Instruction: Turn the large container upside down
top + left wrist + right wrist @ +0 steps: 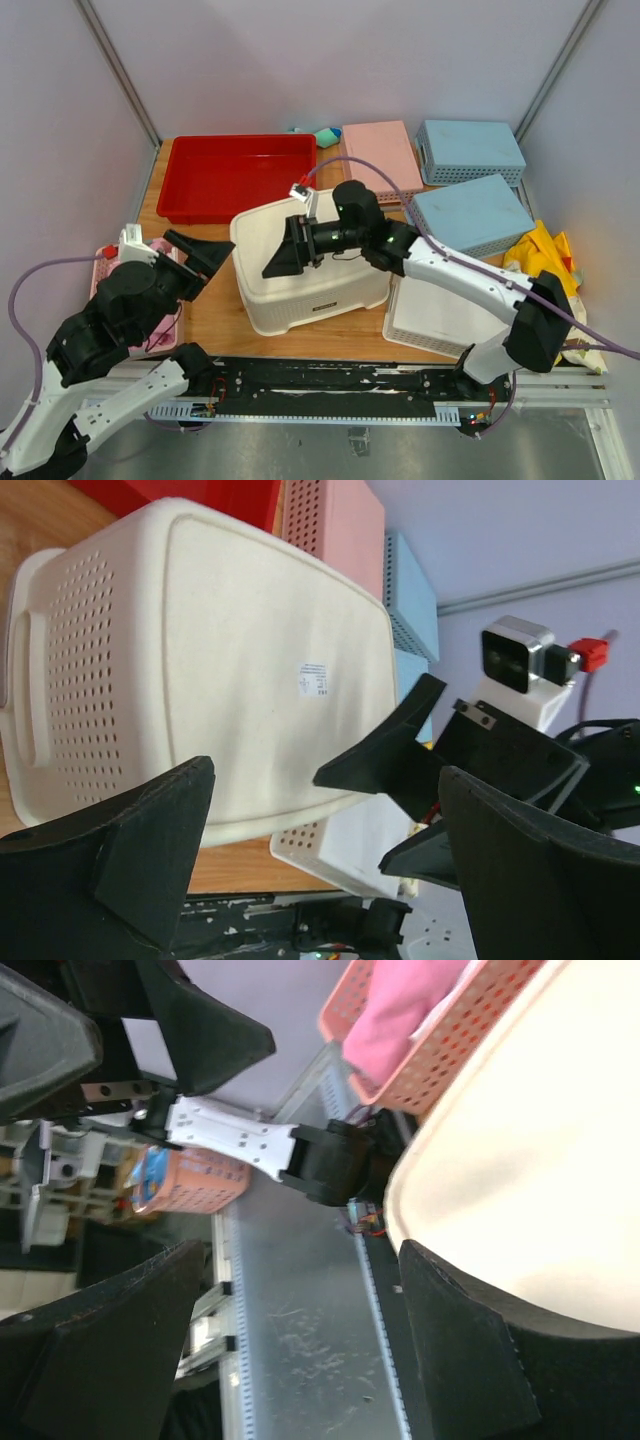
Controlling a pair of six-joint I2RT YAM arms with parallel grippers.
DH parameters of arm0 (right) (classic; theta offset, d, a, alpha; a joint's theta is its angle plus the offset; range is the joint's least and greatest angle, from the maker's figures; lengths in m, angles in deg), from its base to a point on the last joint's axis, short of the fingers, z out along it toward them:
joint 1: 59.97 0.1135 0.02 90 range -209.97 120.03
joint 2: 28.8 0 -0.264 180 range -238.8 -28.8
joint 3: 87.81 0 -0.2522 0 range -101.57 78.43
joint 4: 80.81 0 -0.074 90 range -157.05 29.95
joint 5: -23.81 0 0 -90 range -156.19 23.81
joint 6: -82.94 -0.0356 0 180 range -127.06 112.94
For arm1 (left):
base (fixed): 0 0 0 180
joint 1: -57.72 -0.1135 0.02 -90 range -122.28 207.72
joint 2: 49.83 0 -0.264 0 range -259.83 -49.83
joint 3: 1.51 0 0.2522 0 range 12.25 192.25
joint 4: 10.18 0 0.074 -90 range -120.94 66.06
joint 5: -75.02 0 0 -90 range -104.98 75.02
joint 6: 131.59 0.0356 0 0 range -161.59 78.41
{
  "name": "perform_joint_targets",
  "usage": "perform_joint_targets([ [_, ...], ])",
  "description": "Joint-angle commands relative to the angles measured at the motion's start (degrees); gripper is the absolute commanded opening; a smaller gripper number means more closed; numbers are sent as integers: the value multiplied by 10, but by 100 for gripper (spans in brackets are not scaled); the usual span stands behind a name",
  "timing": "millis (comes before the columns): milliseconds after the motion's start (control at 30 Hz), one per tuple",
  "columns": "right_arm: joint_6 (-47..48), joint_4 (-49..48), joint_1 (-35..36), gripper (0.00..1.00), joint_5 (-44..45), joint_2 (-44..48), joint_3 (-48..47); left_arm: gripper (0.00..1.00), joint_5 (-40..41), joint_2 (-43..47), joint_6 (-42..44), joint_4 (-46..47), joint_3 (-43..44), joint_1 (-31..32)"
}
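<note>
Wooden surface [212, 310] bearing the large container [305, 280] at centre, base and sticker uppermost, so inversion appears complete; right hand [282, 248] above it and left hand [200, 255] beside it gape wide, empty, and probably need only retreat.

The large container [320, 290] looks matt plastic, the table [215, 315] probably smooth wood.

sticker [312, 680]: print too small to read.
large container [320, 288]: base partly covered by the right gripper [287, 250].
white basket [440, 320]: far side under the right arm [470, 280].
pink basket [106, 262]: mostly behind the left arm [130, 300].
teal thing [326, 137]: half hidden beyond the red tray [215, 213] (kind unclear).
</note>
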State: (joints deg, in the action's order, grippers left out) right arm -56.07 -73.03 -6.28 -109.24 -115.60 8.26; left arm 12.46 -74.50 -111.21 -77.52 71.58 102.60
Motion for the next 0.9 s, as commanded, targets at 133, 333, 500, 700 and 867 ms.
perform_joint_targets([
  [133,218,254,-193,81,214,137,-31,99,91,-175,169,27,145,5],
  [333,239,290,-347,82,243,155,34,99,122,-359,322,43,301,-11],
  [500,242,278,-366,80,192,123,64,99,-116,-485,416,102,381,-169],
  [700,235,282,-361,77,102,99,90,99,-234,-660,467,104,493,-240],
  [867,224,294,-326,76,87,138,144,99,-258,-773,497,99,560,-254],
])
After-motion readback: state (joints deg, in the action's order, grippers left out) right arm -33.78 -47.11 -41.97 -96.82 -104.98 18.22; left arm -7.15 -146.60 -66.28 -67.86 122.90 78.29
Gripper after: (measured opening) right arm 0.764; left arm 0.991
